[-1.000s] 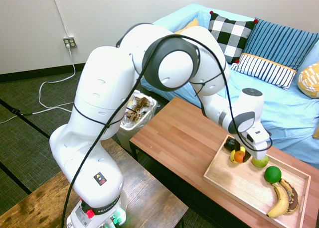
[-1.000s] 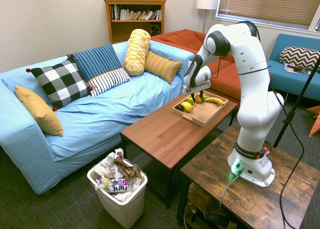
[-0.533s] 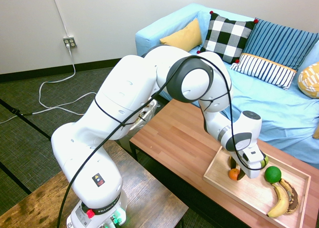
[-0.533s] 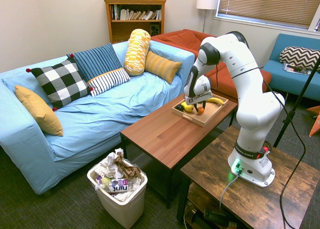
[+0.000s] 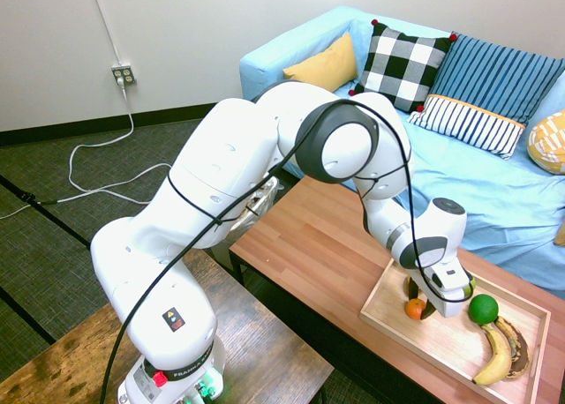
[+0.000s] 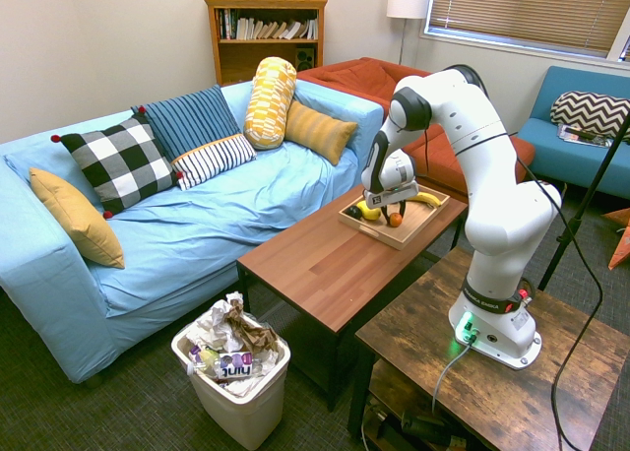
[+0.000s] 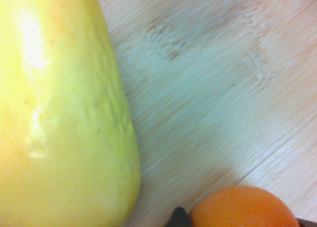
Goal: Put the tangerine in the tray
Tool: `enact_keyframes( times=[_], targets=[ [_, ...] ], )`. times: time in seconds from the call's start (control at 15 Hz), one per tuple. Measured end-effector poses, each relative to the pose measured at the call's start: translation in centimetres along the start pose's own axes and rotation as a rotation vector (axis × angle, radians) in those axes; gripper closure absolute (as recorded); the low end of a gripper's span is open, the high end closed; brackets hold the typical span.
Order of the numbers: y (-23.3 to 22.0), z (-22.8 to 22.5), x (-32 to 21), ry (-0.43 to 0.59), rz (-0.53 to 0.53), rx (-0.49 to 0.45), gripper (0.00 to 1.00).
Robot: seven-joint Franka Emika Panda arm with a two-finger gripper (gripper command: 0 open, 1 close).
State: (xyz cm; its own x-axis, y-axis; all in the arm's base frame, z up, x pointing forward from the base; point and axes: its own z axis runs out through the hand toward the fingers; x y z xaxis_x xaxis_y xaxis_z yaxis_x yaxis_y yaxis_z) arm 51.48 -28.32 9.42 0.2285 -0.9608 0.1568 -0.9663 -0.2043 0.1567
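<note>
The tangerine is small and bright orange, and it rests low on the floor of the light-wood tray, near the tray's corner towards the middle of the table. My gripper reaches straight down and is shut on the tangerine, with a dark finger on each side. The second exterior view shows the tangerine under the gripper, beside the lemon. In the wrist view the tangerine sits at the lower edge, close to the big yellow lemon on the tray's wood.
The tray also holds a dark-green lime, a spotted banana and a green apple half hidden behind my wrist. The tray lies at one end of the wooden coffee table. A full white waste bin stands on the floor; the blue sofa runs alongside.
The arm folded down and carried the tangerine from above the fruit pile to the tray floor near the corner. Over the last half second it barely moved.
</note>
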Motion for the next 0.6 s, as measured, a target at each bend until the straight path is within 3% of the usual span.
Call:
enact_keyframes(
  times=[0.33, 0.6],
  targets=[
    [-0.5, -1.6, -0.1, 0.018, -0.005, 0.038, 0.0],
    [2.3, -5.0, 0.6, 0.037, -0.001, 0.05, 0.0]
  ],
)
